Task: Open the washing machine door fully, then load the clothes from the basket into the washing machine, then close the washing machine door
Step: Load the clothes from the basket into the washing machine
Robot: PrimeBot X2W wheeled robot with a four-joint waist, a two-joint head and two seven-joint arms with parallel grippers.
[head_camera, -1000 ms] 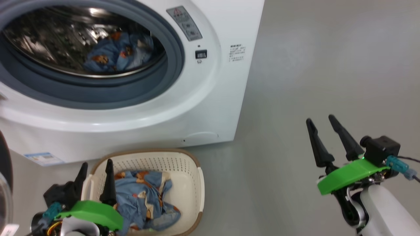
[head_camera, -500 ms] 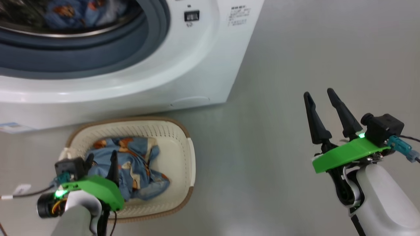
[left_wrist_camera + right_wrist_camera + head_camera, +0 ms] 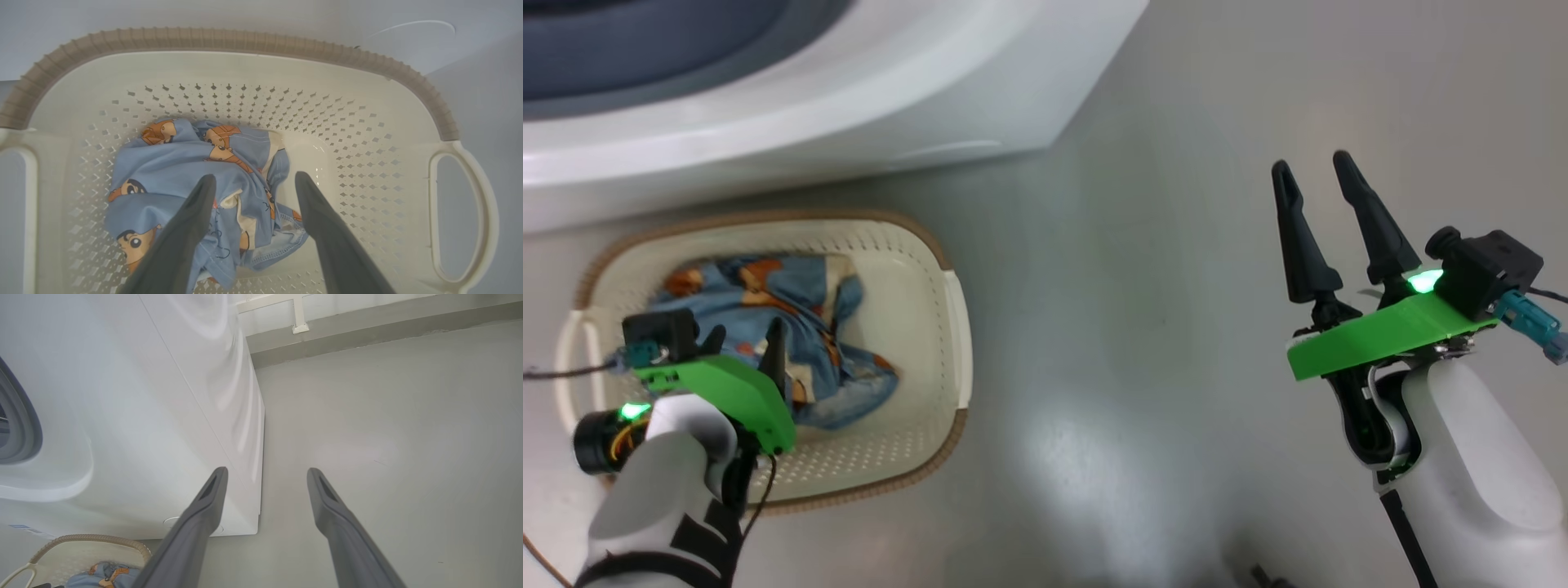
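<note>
The cream basket (image 3: 935, 351) (image 3: 367, 102) with its brown rim stands on the floor in front of the white washing machine (image 3: 866, 90) (image 3: 143, 428). Light blue clothes (image 3: 760, 298) (image 3: 171, 163) printed with cartoon children's faces lie bunched in its left half. My left gripper (image 3: 745, 339) (image 3: 253, 179) hangs open just above that pile, fingers pointing down at it, nothing between them. Off to the right, my right gripper (image 3: 1311, 163) (image 3: 267, 471) is open over bare floor, beside the machine's front right corner. The washing machine door is out of view.
Grey floor (image 3: 1160, 286) stretches to the right of the basket and the machine. The grey rubber gasket (image 3: 645, 57) of the drum opening shows at the top left of the head view. A wall base with a white bracket (image 3: 298, 314) runs behind the machine.
The head camera has tilted down, so machine and basket slid up the picture. My left gripper has come over the basket and down toward the clothes. Both grippers stayed open.
</note>
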